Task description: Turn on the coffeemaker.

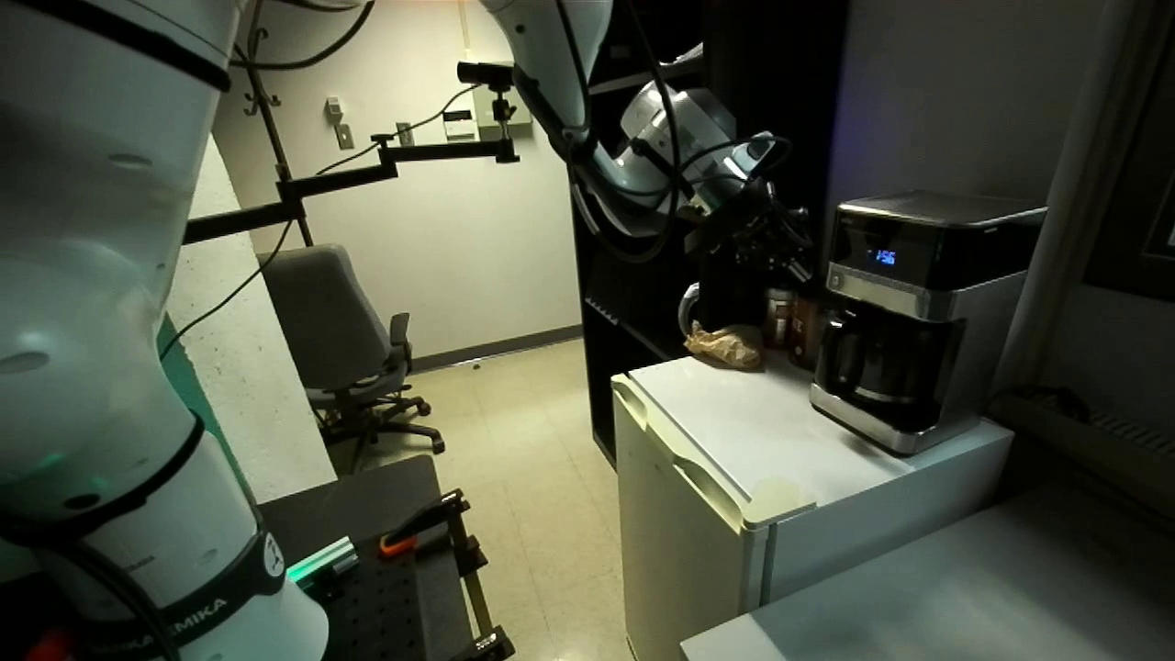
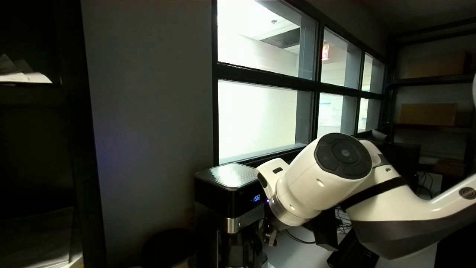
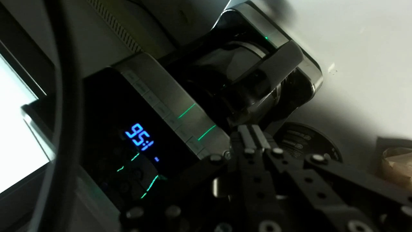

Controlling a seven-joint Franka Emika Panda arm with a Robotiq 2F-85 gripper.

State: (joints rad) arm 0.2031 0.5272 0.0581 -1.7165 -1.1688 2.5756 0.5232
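Note:
The silver-and-black coffeemaker [image 1: 945, 243] stands on a white fridge top, with its blue display lit. It also shows in an exterior view [image 2: 219, 203], and in the wrist view [image 3: 175, 90] it is tilted. Its dark glass carafe [image 1: 881, 363] sits in the lower half. Small buttons line the metal band, and a small round button [image 3: 227, 154] sits at the band's end. My gripper [image 3: 252, 137] is shut and holds nothing. Its tips appear beside that round button; I cannot tell whether they touch. In an exterior view my gripper [image 1: 800, 271] is just in front of the coffeemaker's metal band.
The white fridge [image 1: 762, 413] also bears a crumpled brown bag [image 1: 730, 347] and jars [image 1: 780, 317]. A dark round lid [image 3: 310, 141] lies close beyond the fingers. A black shelf [image 1: 633, 349] stands behind. A cable [image 3: 69, 112] hangs across the wrist view.

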